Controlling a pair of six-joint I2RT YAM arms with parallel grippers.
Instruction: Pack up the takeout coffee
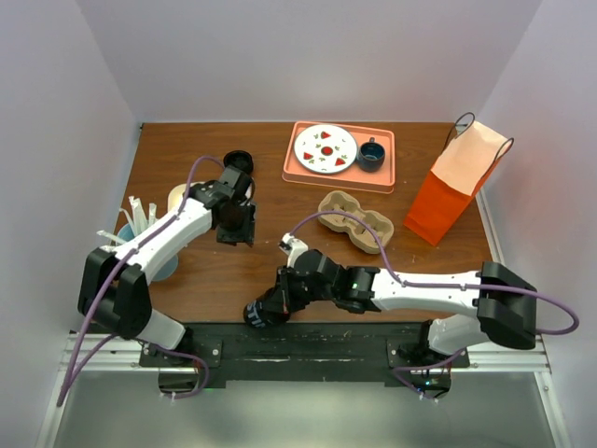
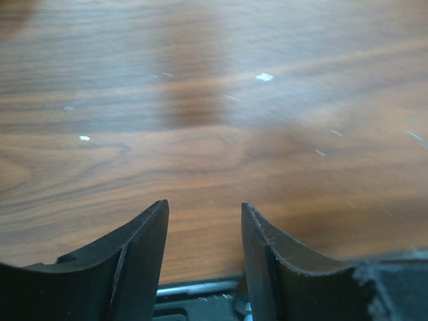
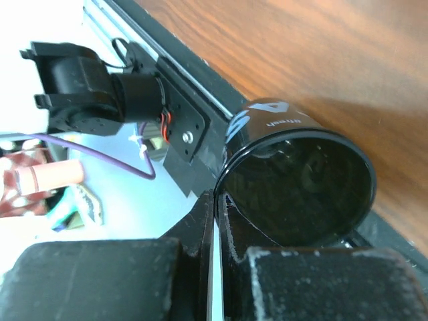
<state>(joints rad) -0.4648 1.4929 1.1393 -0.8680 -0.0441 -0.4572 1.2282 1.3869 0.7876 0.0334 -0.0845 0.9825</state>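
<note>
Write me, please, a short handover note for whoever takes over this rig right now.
Left gripper: open, empty, over bare table.
Right gripper: shut, apparently pinching the wall of the cup at the table's near edge.
Carrier: mid-table, nothing in it.
Bag: standing at the far right.
Done: cup gripped.
Left: cup not yet packed; probably it goes to the carrier or bag.
</note>
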